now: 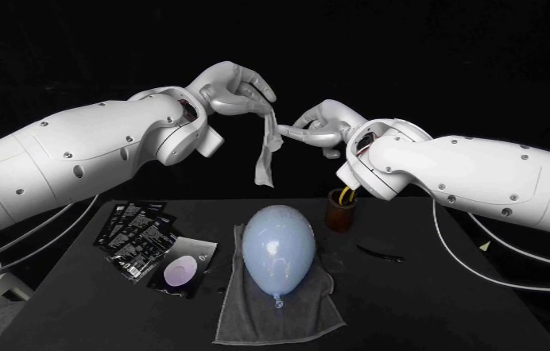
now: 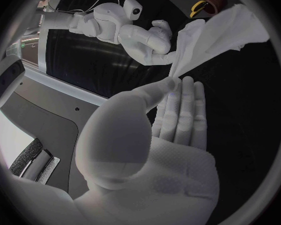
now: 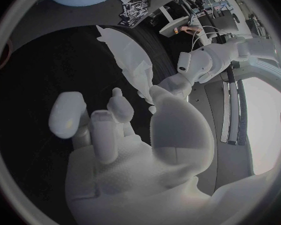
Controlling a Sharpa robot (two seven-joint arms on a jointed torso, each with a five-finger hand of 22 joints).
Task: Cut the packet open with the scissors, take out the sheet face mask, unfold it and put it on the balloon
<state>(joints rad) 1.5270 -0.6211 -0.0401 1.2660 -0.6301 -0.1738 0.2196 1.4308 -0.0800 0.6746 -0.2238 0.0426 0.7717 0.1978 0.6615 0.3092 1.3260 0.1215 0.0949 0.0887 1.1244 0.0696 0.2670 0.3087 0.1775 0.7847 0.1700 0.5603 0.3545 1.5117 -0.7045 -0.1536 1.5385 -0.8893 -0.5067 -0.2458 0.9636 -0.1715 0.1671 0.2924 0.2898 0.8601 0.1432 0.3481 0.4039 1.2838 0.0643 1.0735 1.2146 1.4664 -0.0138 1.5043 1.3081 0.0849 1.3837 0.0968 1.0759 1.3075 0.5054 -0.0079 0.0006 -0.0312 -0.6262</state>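
Two hands raised above the surface, one sheet mask between them. Left hand: thumb and fingers closed on the mask's top end. Right hand: part open, thumb tip at its side edge a little lower. Mask hangs as a narrow strip, long axis near vertical, free end pointing down toward one balloon. Balloon lies on one grey towel, long axis running away from me, knot nearest me. One cup holds the scissors. Several black packets lie fanned beside the towel, exact count unclear.
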